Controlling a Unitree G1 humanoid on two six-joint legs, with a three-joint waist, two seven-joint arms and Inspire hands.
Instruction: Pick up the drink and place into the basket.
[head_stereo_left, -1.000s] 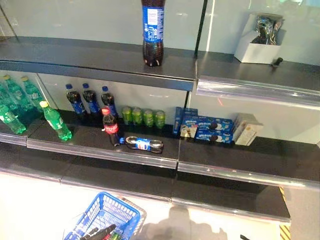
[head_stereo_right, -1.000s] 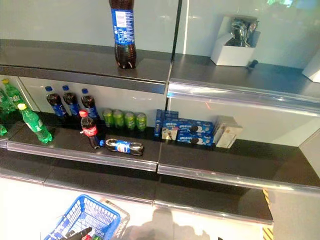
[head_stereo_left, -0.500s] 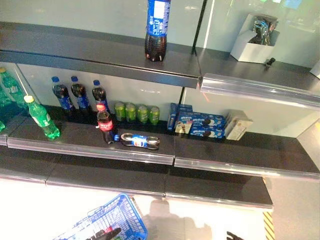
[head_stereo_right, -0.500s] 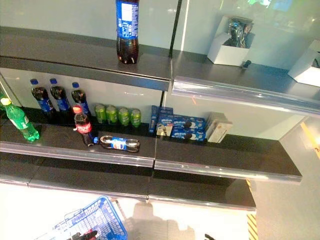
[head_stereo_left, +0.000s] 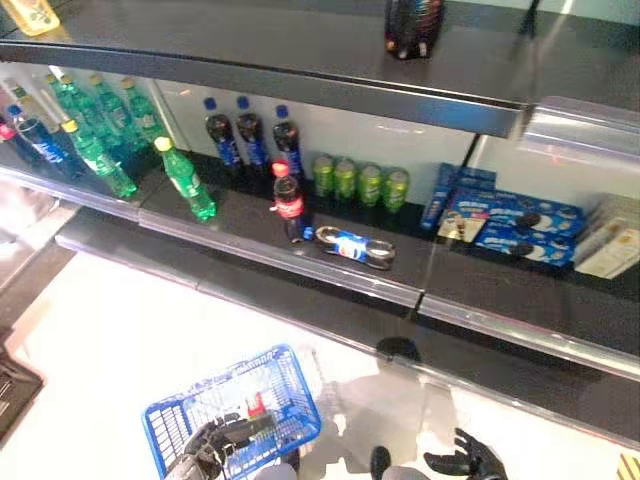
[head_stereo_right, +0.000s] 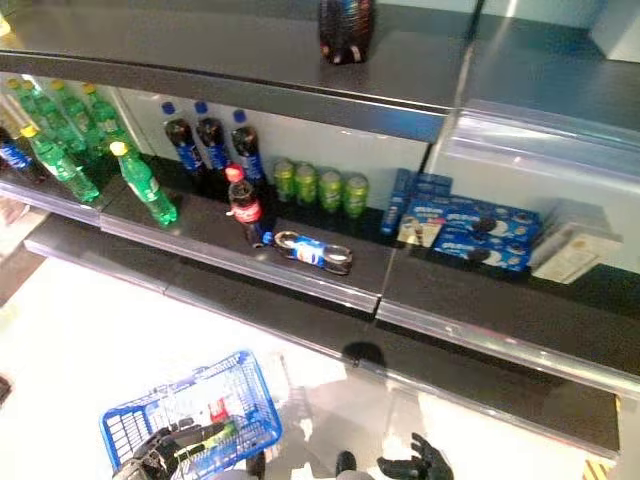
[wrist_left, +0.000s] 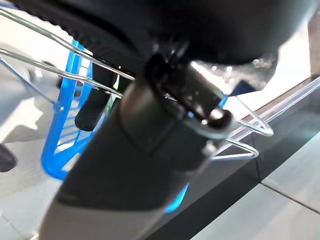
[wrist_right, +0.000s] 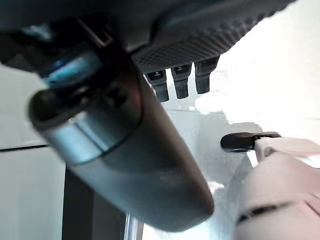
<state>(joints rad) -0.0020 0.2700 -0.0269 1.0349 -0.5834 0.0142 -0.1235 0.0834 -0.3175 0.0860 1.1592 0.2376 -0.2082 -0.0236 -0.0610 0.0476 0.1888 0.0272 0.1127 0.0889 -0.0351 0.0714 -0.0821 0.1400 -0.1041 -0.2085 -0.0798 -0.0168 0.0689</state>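
Note:
A red-capped cola bottle (head_stereo_left: 288, 205) stands on the middle shelf. A blue-labelled cola bottle (head_stereo_left: 354, 247) lies on its side just to its right. My left hand (head_stereo_left: 215, 445) is shut on the thin wire handles (wrist_left: 240, 135) of the blue basket (head_stereo_left: 200, 395), which hangs low at the left in front of the shelves. Something red and green (head_stereo_left: 256, 405) shows inside the basket, partly hidden by the hand. My right hand (head_stereo_left: 465, 462) hangs low at the right, open and empty, far from the shelf; its fingers (wrist_right: 181, 82) are straight.
Green bottles (head_stereo_left: 100, 140) stand at the shelf's left. Blue-capped cola bottles (head_stereo_left: 250, 135) and green cans (head_stereo_left: 360, 183) stand at the back, blue biscuit packs (head_stereo_left: 510, 215) to the right. A large dark bottle (head_stereo_left: 413, 25) stands on the upper shelf. A lower shelf juts out below.
The whole picture has shifted, so the camera has moved. The blue basket and my right hand now show more fully. The drinks on the shelf have not moved.

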